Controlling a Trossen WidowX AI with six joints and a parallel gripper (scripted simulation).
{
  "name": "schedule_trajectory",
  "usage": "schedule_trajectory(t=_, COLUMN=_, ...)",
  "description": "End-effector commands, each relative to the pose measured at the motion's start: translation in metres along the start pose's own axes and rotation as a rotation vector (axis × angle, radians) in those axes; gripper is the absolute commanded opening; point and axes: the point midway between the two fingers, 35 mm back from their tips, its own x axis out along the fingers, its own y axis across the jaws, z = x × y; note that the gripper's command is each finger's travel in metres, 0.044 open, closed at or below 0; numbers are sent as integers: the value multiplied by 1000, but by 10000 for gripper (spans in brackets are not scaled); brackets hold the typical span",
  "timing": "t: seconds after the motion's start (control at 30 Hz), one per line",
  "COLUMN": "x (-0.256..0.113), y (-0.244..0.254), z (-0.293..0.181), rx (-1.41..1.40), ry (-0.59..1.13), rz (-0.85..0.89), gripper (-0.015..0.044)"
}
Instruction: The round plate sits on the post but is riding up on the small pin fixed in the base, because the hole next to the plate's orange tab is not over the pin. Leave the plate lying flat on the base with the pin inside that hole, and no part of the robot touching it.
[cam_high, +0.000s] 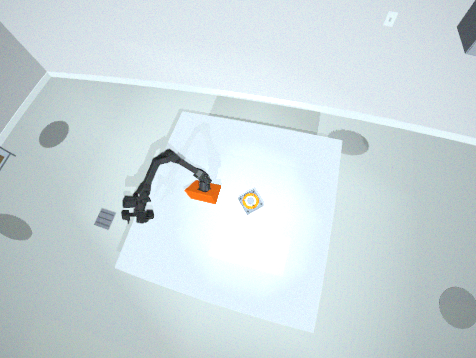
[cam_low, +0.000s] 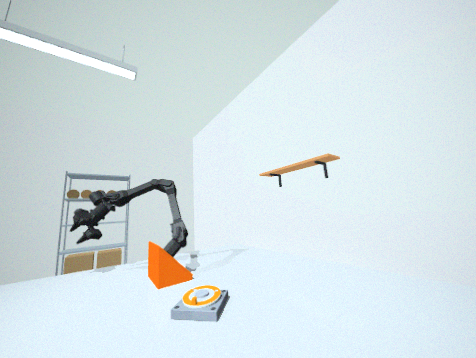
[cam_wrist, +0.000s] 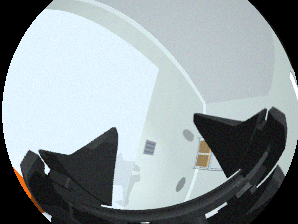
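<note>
The round plate, an orange ring with a pale rim, sits around the post on the grey square base. In the exterior view it looks seated flat on the base. Its orange tab is on the near-left side there. The pin and the hole beside the tab are too small or hidden to make out. My gripper is open and empty, high up and far from the plate, on the other side of the arm's mount.
An orange wedge-shaped block stands at the arm's foot, between the gripper and the base. The white table top carries both. A shelf rack is in the background, and a wooden shelf hangs on the wall.
</note>
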Motion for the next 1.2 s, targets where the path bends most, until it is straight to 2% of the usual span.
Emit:
schedule_trajectory(t=0.0, x=-2, y=0, z=4, rx=-4, ry=-7, rz=-1, gripper=374)
schedule_trajectory(t=0.13, x=-35, y=8, z=78, rx=-82, ry=-138, rz=-6, gripper=269)
schedule_trajectory(t=0.3, x=-62, y=24, z=130, rx=-140, ry=-227, rz=10, gripper=137)
schedule_trajectory(t=0.47, x=-104, y=68, z=204, rx=-227, ry=-334, rz=76, gripper=6)
schedule_trajectory(t=0.63, x=-138, y=105, z=247, rx=-363, ry=-368, rz=70, gripper=0)
schedule_trajectory(t=0.83, x=-178, y=165, z=291, rx=-442, ry=-439, rz=165, gripper=0)
schedule_trajectory(t=0.9, x=-199, y=200, z=308, rx=-484, ry=-465, rz=222, gripper=0)
schedule_trajectory(t=1.17, x=-253, y=305, z=330, rx=-605, ry=-475, rz=367, gripper=0)
